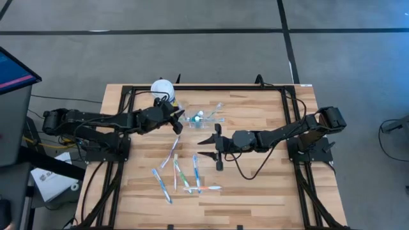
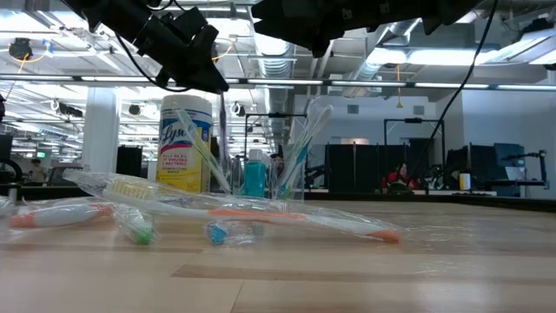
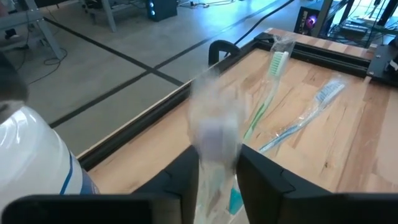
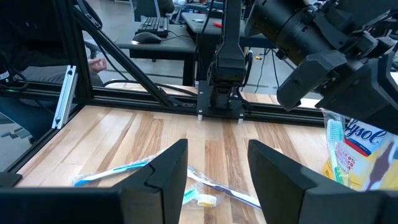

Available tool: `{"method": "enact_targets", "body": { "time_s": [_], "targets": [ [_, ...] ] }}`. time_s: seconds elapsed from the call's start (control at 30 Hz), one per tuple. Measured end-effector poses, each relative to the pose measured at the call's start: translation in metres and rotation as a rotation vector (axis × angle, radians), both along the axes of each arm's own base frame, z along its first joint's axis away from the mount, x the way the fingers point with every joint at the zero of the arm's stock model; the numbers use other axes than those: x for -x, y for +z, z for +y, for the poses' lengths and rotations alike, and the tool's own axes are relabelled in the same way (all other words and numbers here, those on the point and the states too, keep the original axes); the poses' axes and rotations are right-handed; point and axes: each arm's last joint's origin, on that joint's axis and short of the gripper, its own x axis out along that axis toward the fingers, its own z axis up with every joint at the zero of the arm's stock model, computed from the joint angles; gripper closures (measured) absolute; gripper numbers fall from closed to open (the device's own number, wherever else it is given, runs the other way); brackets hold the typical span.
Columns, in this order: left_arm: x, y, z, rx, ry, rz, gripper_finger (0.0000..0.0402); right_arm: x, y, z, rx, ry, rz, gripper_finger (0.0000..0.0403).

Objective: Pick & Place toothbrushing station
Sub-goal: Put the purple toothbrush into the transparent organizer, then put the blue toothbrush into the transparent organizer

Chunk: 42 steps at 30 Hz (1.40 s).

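The clear cup [image 2: 254, 178] stands on the table near its far edge with the blue tube [image 2: 254, 176] inside it and wrapped toothbrushes [image 2: 304, 139] leaning on its rim. My left gripper [image 3: 217, 180] hovers just above the cup [image 1: 197, 117], jaws apart. A wrapped toothbrush [image 3: 214, 137] stands blurred between the fingers, and in the low view it runs nearly straight down below the fingers. Several more toothbrushes [image 1: 182, 176] lie flat on the table toward its near edge. My right gripper [image 1: 208, 147] hangs open over the table's middle, with nothing between its fingers. My left gripper has the wrapped toothbrush [image 3: 216, 155] upright in the gap between its two fingers [image 3: 180, 180]. The toothbrush is blurred, and I cannot tell whether either finger touches it. Its lower end drops out of sight below the fingers.
A yellow canister with a white lid [image 1: 162, 88] stands at the far edge, just left of the cup. A black frame rail [image 1: 211, 87] runs around the tabletop. Loose toothbrushes [image 4: 112, 172] lie in front of my right gripper [image 4: 217, 180].
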Motion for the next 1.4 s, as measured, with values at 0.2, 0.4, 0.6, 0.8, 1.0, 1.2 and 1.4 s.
{"method": "enact_targets", "body": {
  "time_s": [0.2,0.4,0.6,0.8,1.0,1.2,1.4],
  "targets": [
    [0.0,0.0,0.0,0.004,0.002,-0.003,0.0272,0.0,0.0,0.0,0.0,0.0,0.0,0.0244],
    [0.001,0.0,0.001,-0.006,0.025,-0.001,0.0262,0.0,0.0,0.0,0.0,0.0,0.0,0.0244],
    [0.001,0.001,0.001,-0.019,0.054,-0.003,0.0267,0.0,-0.001,0.0,0.001,0.0,0.007,0.0244],
    [0.001,0.001,0.002,-0.025,0.065,-0.011,0.028,0.0,-0.001,0.0,0.002,0.0,0.012,0.0244],
    [-0.001,0.005,0.002,-0.035,0.075,-0.056,0.0296,0.0,-0.001,0.0,0.002,0.0,0.012,0.0244],
    [-0.003,0.004,0.002,-0.037,0.078,-0.056,0.0305,0.0,-0.001,0.0,0.002,-0.001,0.012,0.0244],
    [-0.012,-0.013,0.005,-0.054,0.131,0.017,0.0315,0.0,-0.001,0.0,0.002,0.0,0.012,0.0244]
  ]
}}
